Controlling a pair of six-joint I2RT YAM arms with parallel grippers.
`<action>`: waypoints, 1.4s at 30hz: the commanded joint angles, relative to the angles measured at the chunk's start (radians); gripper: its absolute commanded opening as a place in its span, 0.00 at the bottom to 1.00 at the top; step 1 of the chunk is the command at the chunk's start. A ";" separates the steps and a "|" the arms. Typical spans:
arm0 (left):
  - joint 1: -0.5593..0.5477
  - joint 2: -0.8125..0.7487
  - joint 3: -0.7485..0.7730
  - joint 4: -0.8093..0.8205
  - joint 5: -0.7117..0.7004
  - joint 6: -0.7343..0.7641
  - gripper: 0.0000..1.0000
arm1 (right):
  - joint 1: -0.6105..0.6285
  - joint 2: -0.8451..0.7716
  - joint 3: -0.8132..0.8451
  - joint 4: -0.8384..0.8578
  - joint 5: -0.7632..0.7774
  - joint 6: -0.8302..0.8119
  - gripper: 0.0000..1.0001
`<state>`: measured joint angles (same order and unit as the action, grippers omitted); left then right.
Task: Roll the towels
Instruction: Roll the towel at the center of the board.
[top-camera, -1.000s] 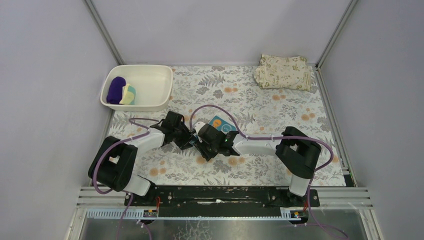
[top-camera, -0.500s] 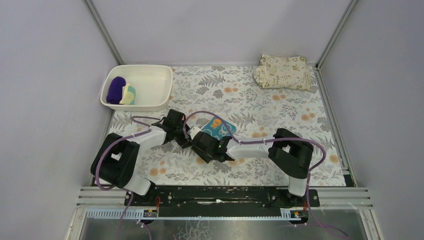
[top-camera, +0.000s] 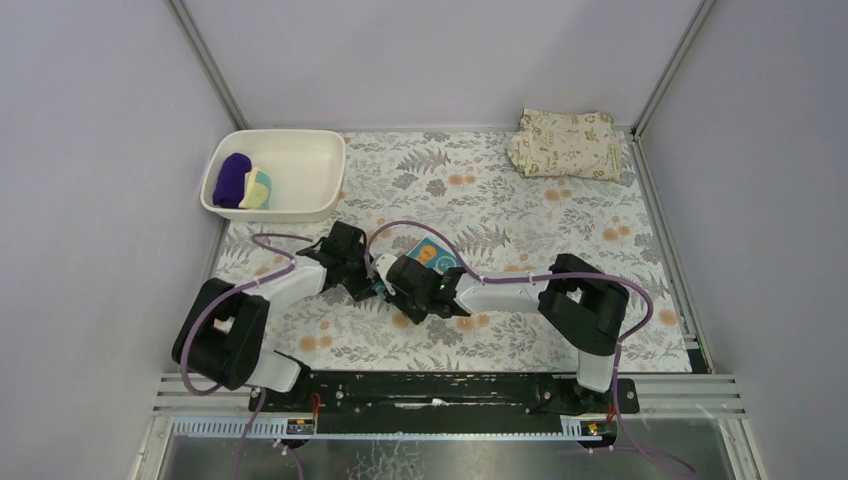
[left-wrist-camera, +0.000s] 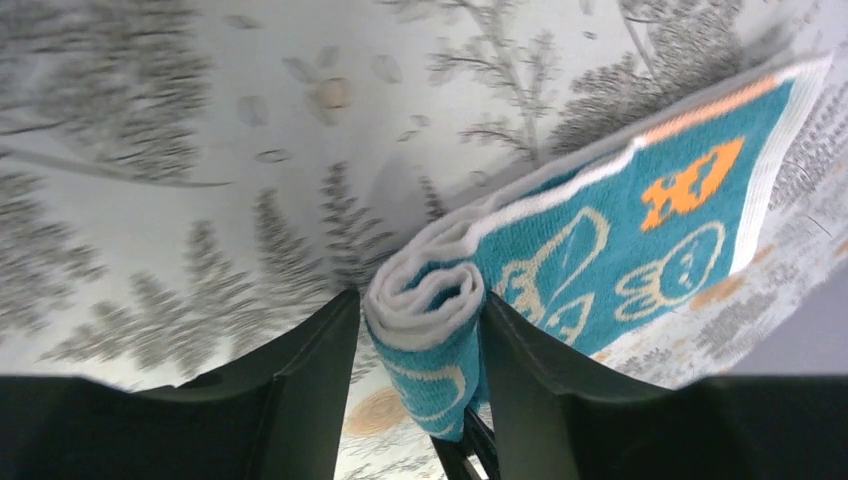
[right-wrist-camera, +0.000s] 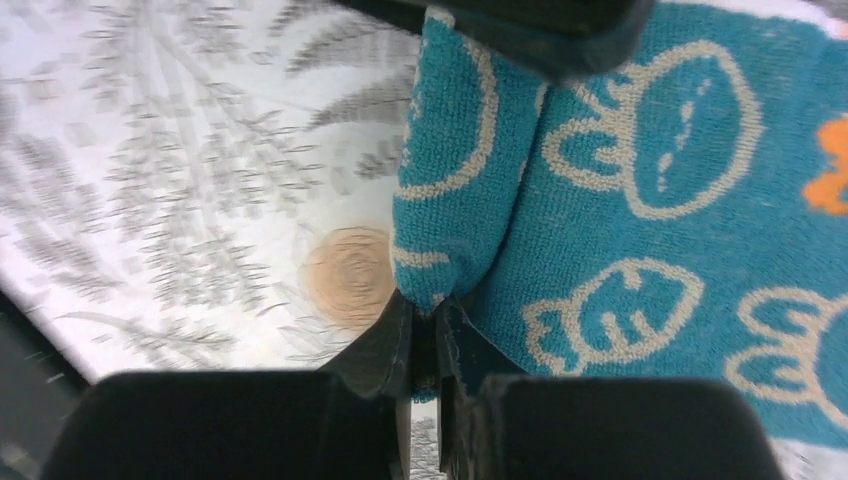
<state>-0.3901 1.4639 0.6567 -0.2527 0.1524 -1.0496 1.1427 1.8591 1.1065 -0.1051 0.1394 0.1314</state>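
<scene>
Starting well beyond your left fingers (left-wrist-camera: 300, 400) and off to their left, the white tub (top-camera: 322, 170) holds the purple towel (top-camera: 232, 180) and the yellow towel (top-camera: 258, 188), which lie side by side and touch. Your left fingers stand one on each side of the rolled end of the teal towel (left-wrist-camera: 640, 210) and hug the roll between them. The flat rest of that towel trails away from them across the worktop (top-camera: 560, 240). Just to their right, your right fingers (right-wrist-camera: 385, 350) are pressed almost together, pinching the near tip of the same roll. Both sets of fingers nearly meet there. Well beyond your right fingers and to their right, the folded beige cloth (top-camera: 567, 143) lies in the far corner.
</scene>
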 joint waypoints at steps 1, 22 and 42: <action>0.041 -0.106 -0.049 -0.172 -0.098 0.044 0.51 | -0.038 0.002 -0.011 0.007 -0.423 0.065 0.08; 0.089 -0.449 -0.178 -0.233 0.094 0.058 0.73 | -0.350 0.218 -0.229 0.742 -1.087 0.745 0.09; 0.059 -0.159 -0.169 -0.026 0.060 0.040 0.40 | -0.360 0.114 -0.183 0.484 -0.948 0.624 0.37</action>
<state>-0.3202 1.2602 0.4793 -0.3088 0.2668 -1.0172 0.7815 2.0598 0.8948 0.5507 -0.9226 0.8768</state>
